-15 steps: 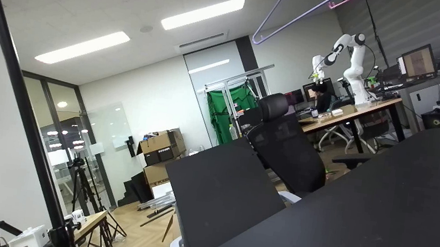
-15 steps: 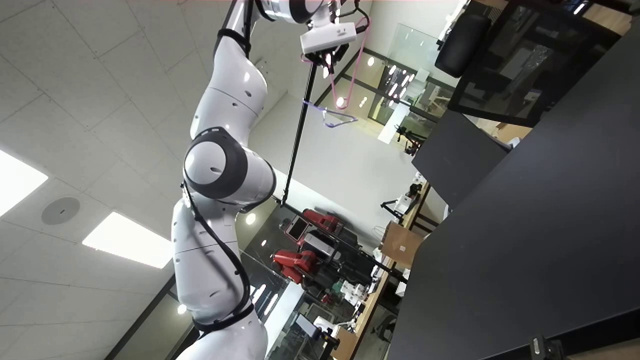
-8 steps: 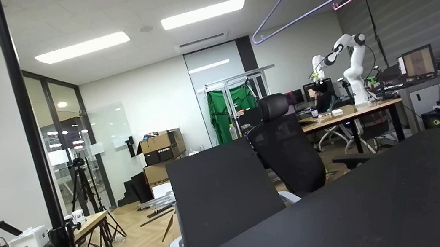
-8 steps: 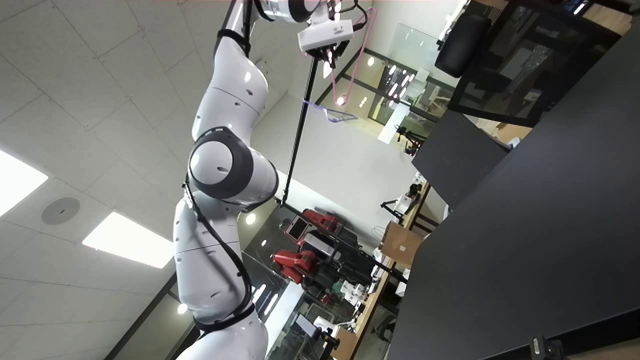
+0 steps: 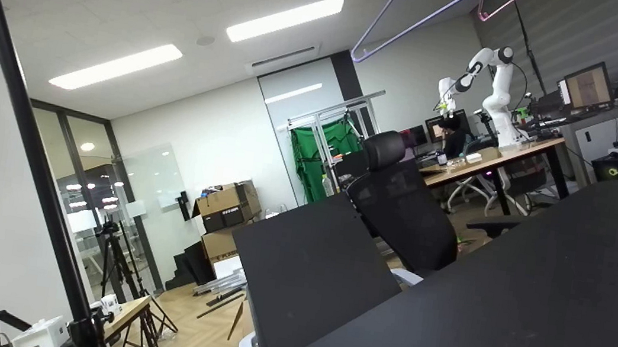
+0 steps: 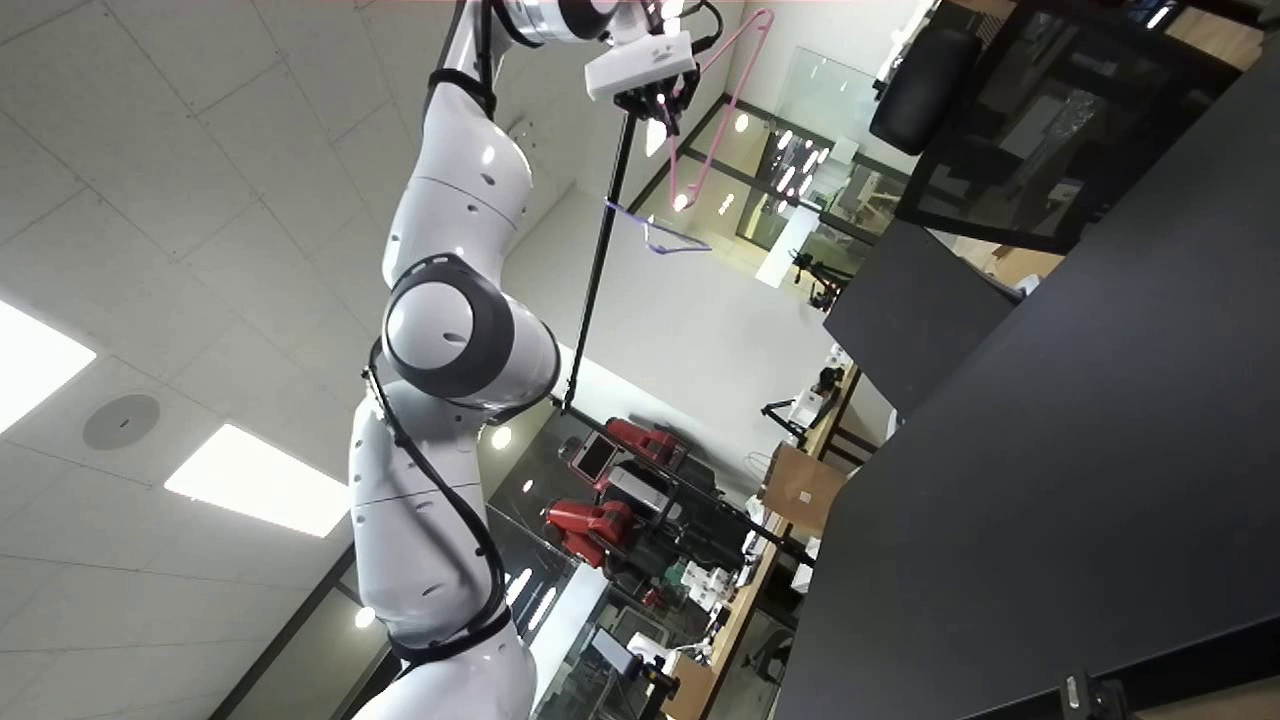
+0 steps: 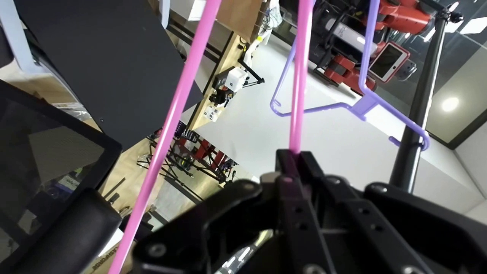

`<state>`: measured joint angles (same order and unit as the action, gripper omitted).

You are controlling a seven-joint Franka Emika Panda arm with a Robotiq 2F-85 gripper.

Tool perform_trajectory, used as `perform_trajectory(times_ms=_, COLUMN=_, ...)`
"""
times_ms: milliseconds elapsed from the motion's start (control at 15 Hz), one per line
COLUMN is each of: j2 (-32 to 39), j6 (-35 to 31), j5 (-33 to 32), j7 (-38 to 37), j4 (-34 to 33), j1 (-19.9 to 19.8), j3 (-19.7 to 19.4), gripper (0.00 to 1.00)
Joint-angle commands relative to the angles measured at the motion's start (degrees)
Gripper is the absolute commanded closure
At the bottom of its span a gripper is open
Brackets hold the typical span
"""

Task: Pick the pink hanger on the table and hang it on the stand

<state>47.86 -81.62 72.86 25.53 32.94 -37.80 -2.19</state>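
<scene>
white robot arms (image 5: 501, 88), monitors (image 5: 590, 88) and a tripod (image 5: 115, 249) show a lab.

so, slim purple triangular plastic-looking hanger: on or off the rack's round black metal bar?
On: in the wrist view, the purple hanger has its hook looped around the black metal bar, tip showing past it.

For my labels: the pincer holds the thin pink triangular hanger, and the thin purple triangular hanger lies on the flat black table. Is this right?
Not quite: the purple hanger hangs on the thin black metal stand, as the wrist view shows.
</scene>
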Motion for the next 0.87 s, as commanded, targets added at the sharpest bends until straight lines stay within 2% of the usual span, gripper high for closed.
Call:
perform_trajectory(times_ms=0, j2=1.3, j6=0.8, j5=-1.6, j7=-3.3, j4=-3.4, j1=-0.1, j3=-0.2, gripper=0.6)
perform_trajectory(times_ms=533, j2=1.7, j6=-1.6, j5=-4.2, j7=0.3, j4=-4.6, j1=0.4, j3=-2.0, gripper=0.05)
perform_trajectory(times_ms=600, j2=-0.6, j6=1.6, j5=-3.4, j7=1.8, j4=-1.1, j1=-1.9, j3=-1.7, gripper=0.01)
perform_trajectory(times_ms=667, j2=0.2, j6=-1.0, j5=-2.9, j7=1.5, j4=-1.0, j1=-0.2, j3=-1.4, gripper=0.16)
perform_trajectory(times_ms=800, j2=0.1, j6=0.4, j5=-2.9, j7=2.0, j4=-1.0, j1=-1.2, j3=-1.4, gripper=0.03)
